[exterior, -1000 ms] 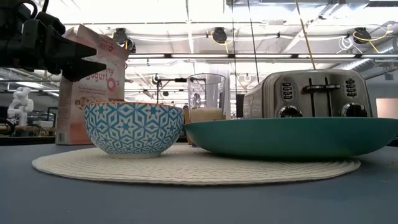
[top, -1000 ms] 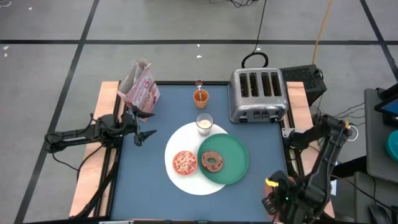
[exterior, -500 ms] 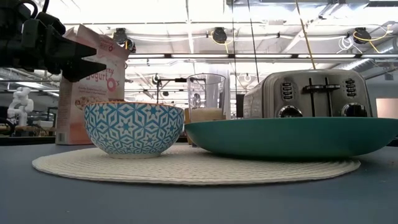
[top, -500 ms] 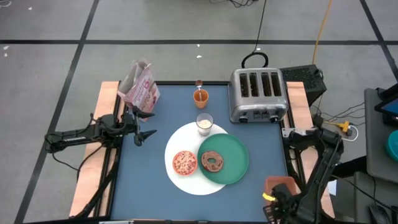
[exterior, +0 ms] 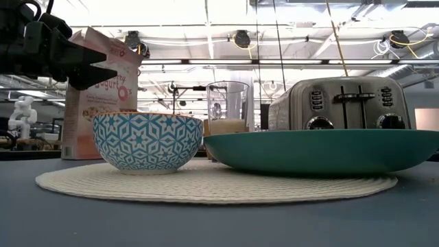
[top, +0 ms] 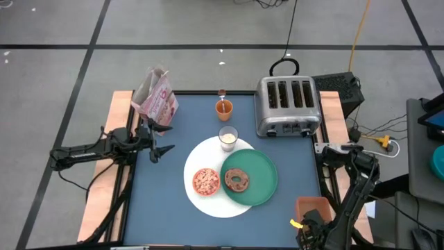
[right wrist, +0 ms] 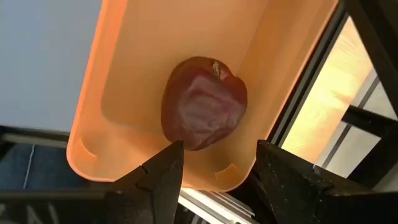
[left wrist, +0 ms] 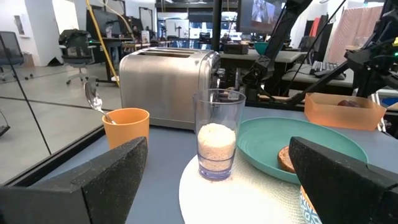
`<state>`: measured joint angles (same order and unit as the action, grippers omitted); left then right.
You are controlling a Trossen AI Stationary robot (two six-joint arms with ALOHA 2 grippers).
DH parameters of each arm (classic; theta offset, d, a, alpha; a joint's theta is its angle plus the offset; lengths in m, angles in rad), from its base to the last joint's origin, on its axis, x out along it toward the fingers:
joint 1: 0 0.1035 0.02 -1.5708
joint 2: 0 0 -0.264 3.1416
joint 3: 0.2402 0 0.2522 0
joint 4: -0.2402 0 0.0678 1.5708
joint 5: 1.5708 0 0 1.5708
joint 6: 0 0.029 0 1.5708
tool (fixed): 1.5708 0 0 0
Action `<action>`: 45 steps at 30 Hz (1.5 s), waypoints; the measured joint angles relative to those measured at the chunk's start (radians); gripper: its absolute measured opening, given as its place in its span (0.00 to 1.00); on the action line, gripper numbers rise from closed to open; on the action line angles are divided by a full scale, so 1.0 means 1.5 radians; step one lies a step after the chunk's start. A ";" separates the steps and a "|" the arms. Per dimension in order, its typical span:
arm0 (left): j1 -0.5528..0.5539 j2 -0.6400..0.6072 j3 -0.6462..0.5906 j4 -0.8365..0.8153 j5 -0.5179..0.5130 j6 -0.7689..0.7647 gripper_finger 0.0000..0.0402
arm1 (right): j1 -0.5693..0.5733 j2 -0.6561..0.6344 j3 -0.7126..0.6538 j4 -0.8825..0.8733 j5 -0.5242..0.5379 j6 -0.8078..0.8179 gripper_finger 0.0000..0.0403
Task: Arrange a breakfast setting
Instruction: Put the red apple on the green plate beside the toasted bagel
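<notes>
Both arms are showing as slim, matte-black jointed links. The left hand [top: 161, 141] is ending in two dark, pointed, wedge-shaped fingers [left wrist: 93, 183] with a grainy surface. The right arm [top: 354, 191] is carrying a small yellow marking near its wrist.

Bright, even overhead light — ceiling lamps glare in the low view.

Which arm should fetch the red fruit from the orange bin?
Right. The right gripper hangs open directly over the dark red fruit in the orange bin at the table's right front corner. The left gripper hovers by the cereal box, across the table.
</notes>
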<state>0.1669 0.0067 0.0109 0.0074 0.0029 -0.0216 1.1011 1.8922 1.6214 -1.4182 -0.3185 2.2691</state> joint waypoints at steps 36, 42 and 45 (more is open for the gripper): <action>0.000 0.000 0.000 0.000 0.000 -0.002 0.98 | 0.001 0.033 0.000 0.014 0.002 -0.003 0.85; 0.000 0.000 0.000 0.000 0.000 -0.002 0.98 | 0.005 0.047 0.000 0.012 0.003 0.000 0.85; 0.000 0.000 0.000 0.000 0.000 -0.002 0.98 | 0.005 0.048 0.000 0.003 0.003 0.011 0.85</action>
<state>0.1669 0.0067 0.0109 0.0074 0.0029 -0.0238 1.1084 1.9636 1.6215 -1.4139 -0.3142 2.2853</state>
